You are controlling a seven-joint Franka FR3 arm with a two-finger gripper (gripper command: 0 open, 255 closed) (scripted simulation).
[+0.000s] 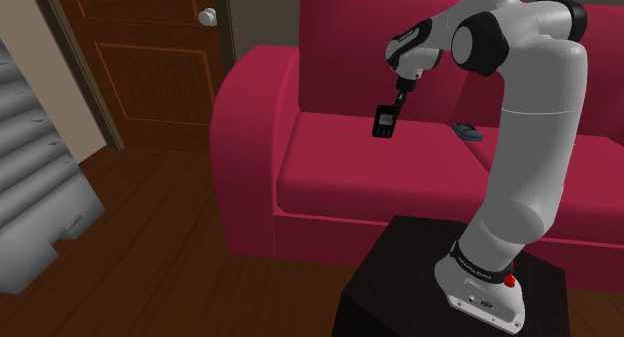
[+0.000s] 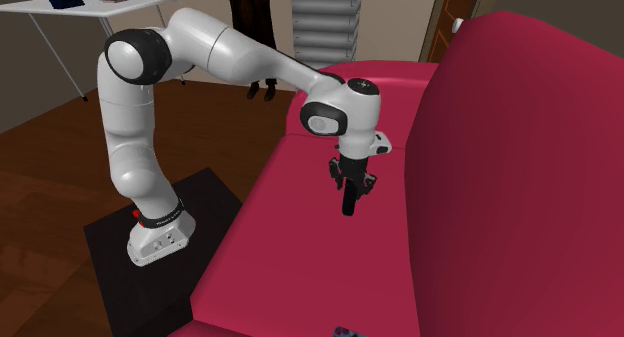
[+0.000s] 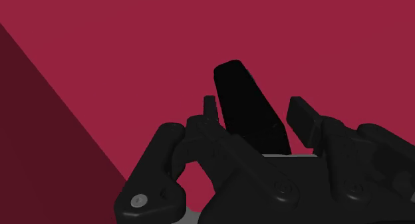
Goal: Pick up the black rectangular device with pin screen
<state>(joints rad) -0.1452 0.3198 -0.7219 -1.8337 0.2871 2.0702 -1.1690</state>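
Red sofa (image 1: 380,170): runs from centre to three o'clock of the shoulder view, seat cushion bare under the arm. Brown panelled door (image 1: 150,55): eleven o'clock, same view. White arm (image 1: 535,135): rises from four o'clock and bends over the seat. Black stand (image 1: 400,275): five o'clock, carrying the arm's base. Black gripper (image 1: 398,97): pointing down over the cushion, open around the black device (image 1: 382,122), which stands at its seven o'clock, upright on the seat. Small dark item (image 1: 467,131): on the cushion at the device's three o'clock, apart from it. Door knob (image 1: 207,17): pale, twelve o'clock of the door's edge. Step, as judged: fingers around the device, grasp not yet closed. Next move calls for steady squeeze and a straight rise, since the fingers look near the device's upper end. Writing: lettering on the arm's base ring, too small to read; none legible on the device.
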